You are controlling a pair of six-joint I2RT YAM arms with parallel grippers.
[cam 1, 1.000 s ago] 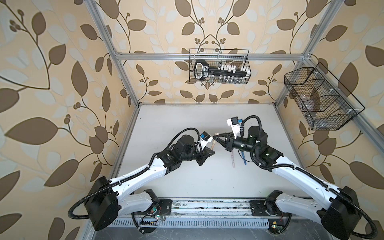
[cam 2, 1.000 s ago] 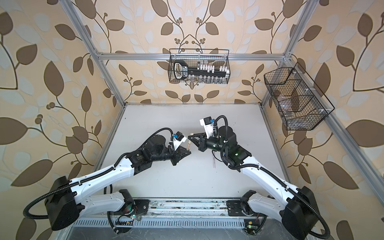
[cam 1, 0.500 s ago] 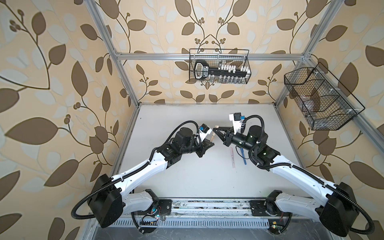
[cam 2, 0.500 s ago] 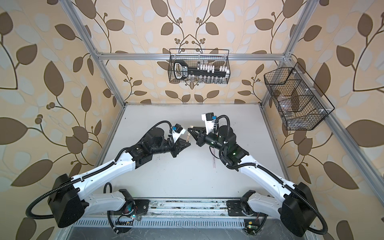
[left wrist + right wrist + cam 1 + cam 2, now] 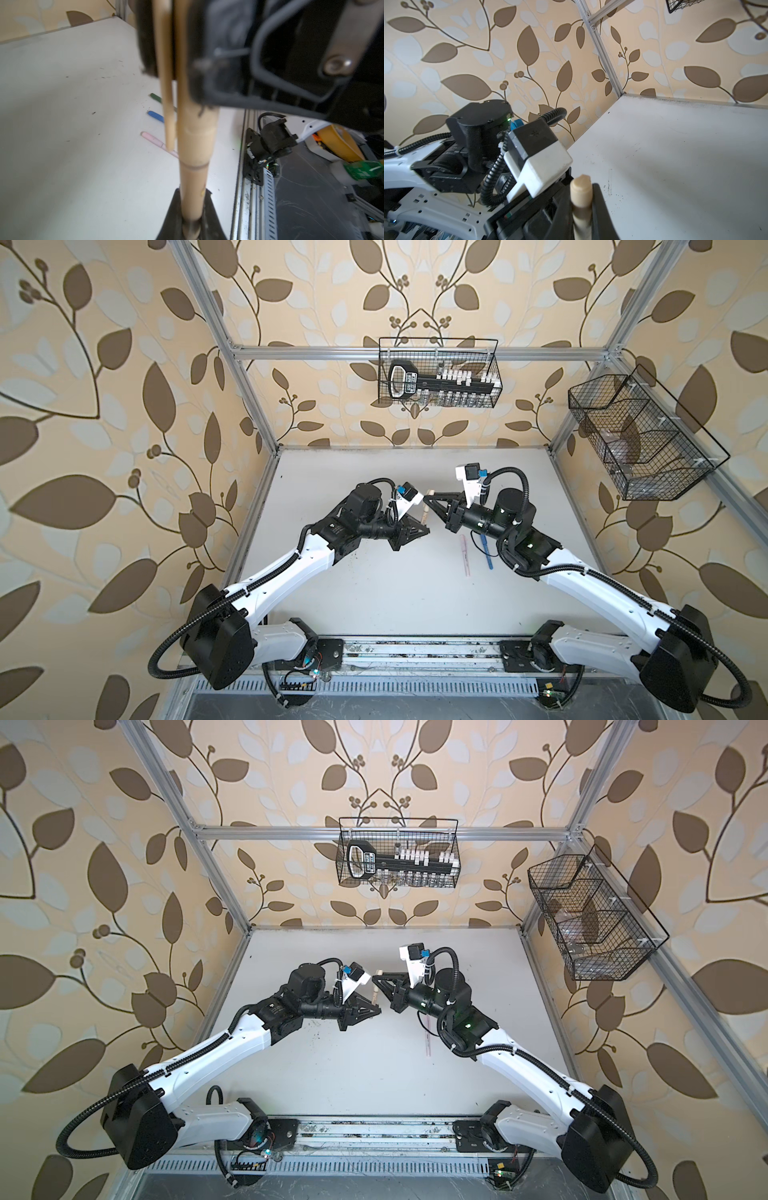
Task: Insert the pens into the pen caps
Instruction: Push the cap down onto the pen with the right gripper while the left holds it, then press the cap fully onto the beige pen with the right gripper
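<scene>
I'm looking into a booth lined with tan wallpaper (image 5: 104, 406), brown and pale leaves on every side I can see. An aluminium frame (image 5: 245, 377) runs up the corners, and its back bar (image 5: 311, 352) crosses the far wall. The table (image 5: 374, 593) is white and matte, flecked with dark specks. A wire basket (image 5: 436, 339) hangs from the back bar with a black tool (image 5: 401, 383) inside. A second basket (image 5: 598, 391) hangs on the wall at the right of both top views. The light is soft and even, and shadows on the table are faint.

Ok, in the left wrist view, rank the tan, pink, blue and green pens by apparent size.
1. tan pen: largest, though nearest the camera
2. pink pen
3. blue pen and green pen: look alike, partly hidden
</scene>
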